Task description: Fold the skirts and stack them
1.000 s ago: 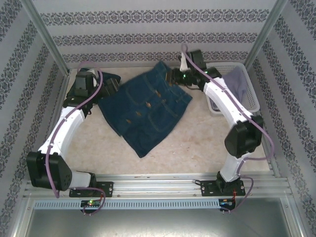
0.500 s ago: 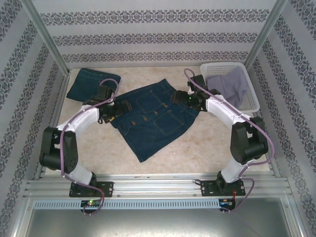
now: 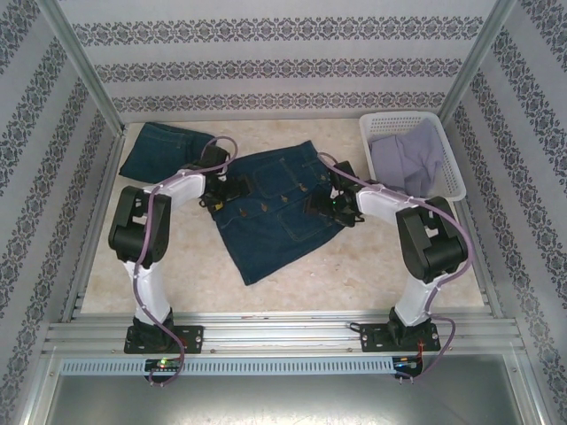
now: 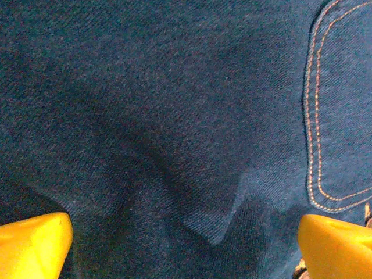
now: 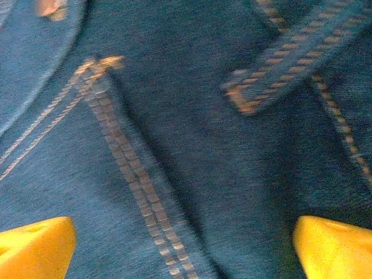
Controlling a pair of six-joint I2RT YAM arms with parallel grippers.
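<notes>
On the table (image 3: 381,266), in the middle, a denim skirt (image 3: 275,217) lies spread flat — coarse twill, orange double stitching, rounded pockets. The left gripper (image 3: 232,189) and right gripper (image 3: 323,205) sit low over its two sides, yellow fingertips (image 4: 32,244) wide apart, holding nothing. A second denim skirt (image 3: 164,150) lies folded far left — a soft lavender skirt (image 3: 409,158) slumps in the white lattice basket (image 3: 454,181).

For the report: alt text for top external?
Left gripper and right gripper are over opposite sides of a denim skirt spread mid-table. A second denim skirt lies far left; a lavender skirt sits in a basket far right.
</notes>
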